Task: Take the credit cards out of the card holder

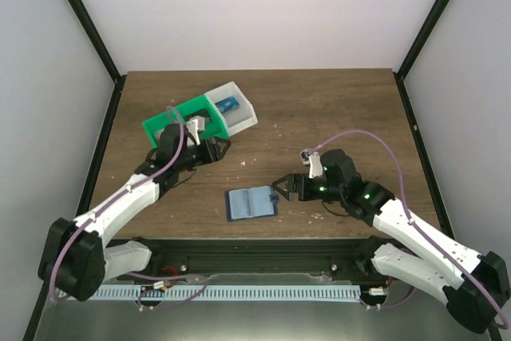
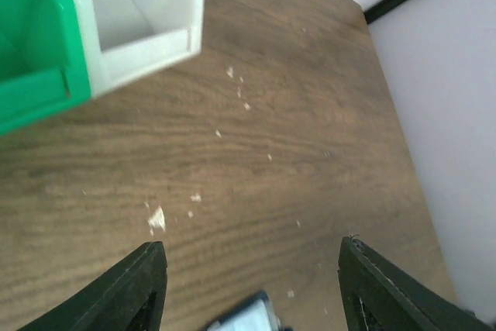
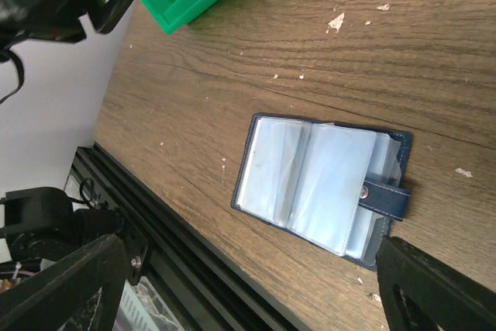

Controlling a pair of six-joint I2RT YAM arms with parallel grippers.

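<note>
**Reach toward the opened card holder**

Table (image 1: pixel 335 109), with green and white trays (image 1: pixel 160 127) at rear left. The card holder (image 1: pixel 251 203) lies unfolded near the front edge. The right gripper (image 1: pixel 281 188), jaws wide and empty, is just beside its tab. The left gripper (image 2: pixel 249 249), parted and empty, is near the trays. Likely step: reaching in. The next move calls for a fine pinch on one card's edge.

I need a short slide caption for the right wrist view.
Card holder lies open on the wooden table, just ahead of the open right gripper.
</note>
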